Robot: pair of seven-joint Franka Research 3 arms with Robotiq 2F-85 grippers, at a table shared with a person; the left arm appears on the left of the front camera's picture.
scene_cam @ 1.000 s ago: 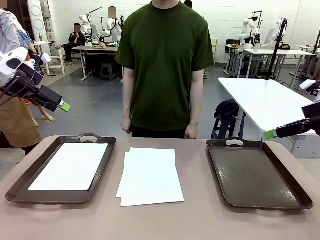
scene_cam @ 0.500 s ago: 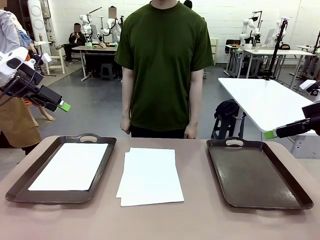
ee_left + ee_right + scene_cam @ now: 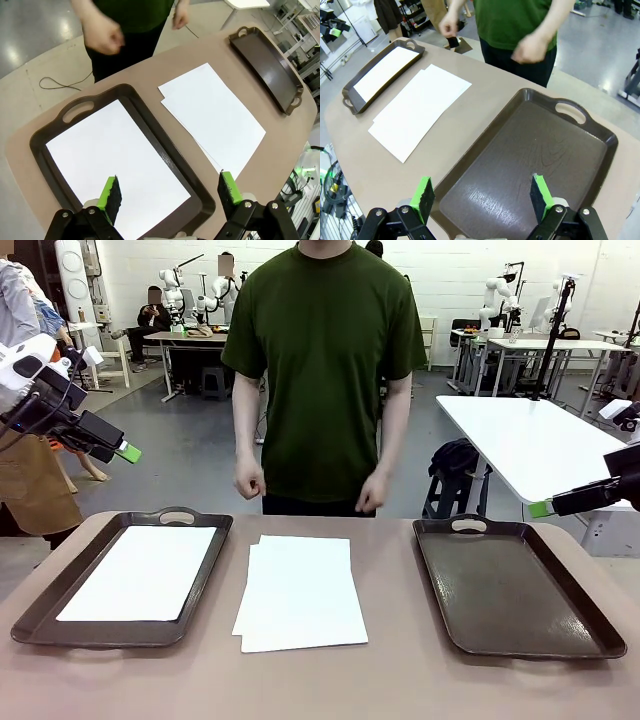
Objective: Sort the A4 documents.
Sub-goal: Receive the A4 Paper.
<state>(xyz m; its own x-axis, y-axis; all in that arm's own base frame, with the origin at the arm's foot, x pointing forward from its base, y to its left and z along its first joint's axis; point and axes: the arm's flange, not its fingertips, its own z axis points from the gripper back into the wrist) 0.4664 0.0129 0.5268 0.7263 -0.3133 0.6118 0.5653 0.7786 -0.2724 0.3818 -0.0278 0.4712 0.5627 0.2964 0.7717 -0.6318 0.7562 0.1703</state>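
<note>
**Paper pile mid-table, both arms hanging back**

The A4 documents point(image 3: 300, 592) are a loose, slightly fanned pile of plain white sheets. They lie flat in the middle of the table point(image 3: 400, 680), between the two trays. One more white sheet point(image 3: 140, 572) lies inside the left tray point(image 3: 35, 615). The right tray point(image 3: 520, 585) is dark brown with a handle cut-out at its far end.

The left gripper point(image 3: 169, 190) hangs in the air over the left tray's near end, angled down. Its green pads are spread wide with nothing between them. The right gripper point(image 3: 481, 195) hovers over the right tray's near end, fingers spread too and holding nothing.

The person stands at the far edge with both hands point(image 3: 247, 483) loosely curled at waist height, clear of the paper.
</note>
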